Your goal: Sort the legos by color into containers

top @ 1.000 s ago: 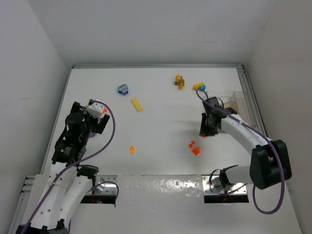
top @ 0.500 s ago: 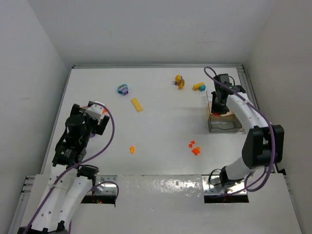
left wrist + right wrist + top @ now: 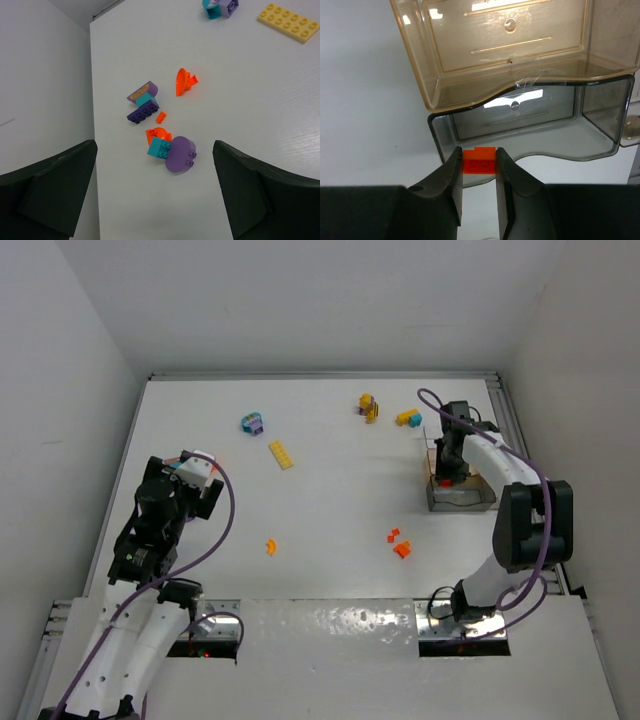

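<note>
1. Top view: my right arm (image 3: 500,465) reaches over the boxes on the table's (image 3: 330,490) right side. The right pincer (image 3: 445,476) hides much of them. I can make out the grey box (image 3: 468,496) and only a sliver of amber wall beyond it. The left pincer (image 3: 190,480) shows on either side of its own wrist, its jaws wide open. Loose legos: a yellow plate (image 3: 282,454), mixed clumps (image 3: 368,407) along the far side, an orange curve (image 3: 271,546) and orange bits (image 3: 400,543).

2. Left wrist: the left pincer's fingers (image 3: 50,185) stand wide apart with nothing held, both cut off by the frame's bottom edge. On the table between them lies a teal-orange-purple clump (image 3: 170,148). Beyond it are an orange speck (image 3: 161,118), a purple-teal clump (image 3: 144,102) and an orange cone (image 3: 184,81). Another clump is clipped by the top edge.

3. Right wrist: the right pincer, drawn narrow, clamps an orange brick (image 3: 480,161) at the grey box's near-left rim. The amber box (image 3: 510,50) sits right behind, overlapping it. I cannot tell whether the brick hangs inside or outside the rim.
</note>
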You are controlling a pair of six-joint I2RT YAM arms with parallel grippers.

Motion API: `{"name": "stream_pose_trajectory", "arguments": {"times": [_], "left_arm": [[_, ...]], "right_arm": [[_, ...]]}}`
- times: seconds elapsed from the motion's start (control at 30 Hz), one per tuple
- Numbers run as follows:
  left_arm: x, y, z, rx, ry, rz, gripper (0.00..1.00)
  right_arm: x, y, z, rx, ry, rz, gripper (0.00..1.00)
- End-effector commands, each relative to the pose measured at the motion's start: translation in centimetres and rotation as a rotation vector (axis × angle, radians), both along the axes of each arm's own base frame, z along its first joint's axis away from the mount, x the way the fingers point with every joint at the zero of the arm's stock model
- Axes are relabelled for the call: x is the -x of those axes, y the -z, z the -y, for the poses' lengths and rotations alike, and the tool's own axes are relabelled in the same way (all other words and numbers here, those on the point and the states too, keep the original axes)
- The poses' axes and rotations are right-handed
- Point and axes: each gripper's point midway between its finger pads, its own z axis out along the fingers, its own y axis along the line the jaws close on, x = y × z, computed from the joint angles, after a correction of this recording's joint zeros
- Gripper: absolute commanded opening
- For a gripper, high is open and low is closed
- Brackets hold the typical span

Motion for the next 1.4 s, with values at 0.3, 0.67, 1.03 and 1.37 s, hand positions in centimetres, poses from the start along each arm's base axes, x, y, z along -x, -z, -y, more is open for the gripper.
{"name": "stream_pose_trajectory", "arguments": {"times": [0.3,0.67,1.03,1.37], "left_arm": [[-0.5,-2.1,-0.1,-0.007,-0.001,0.074,1.0],[-0.5,-2.7,0.2,0.002,0.01,0.086,1.0],[-1.0,-2.9,0.7,0.029,0.024,0.102,1.0],[-0.8,-3.0,0.7,0.036,0.023,0.096,1.0]], "right_arm": [[-1.4,-1.0,0.8,0.023,-0.002,0.035,0.35],[-1.9,-5.8,0.5,0.007,-0.011,0.121,0.44],[8.2,-2.4,-14.8,-0.225,-0.506,0.056,0.57],[10.2,2.2,-16.5,-0.283,-0.267,0.033,0.54]]}}
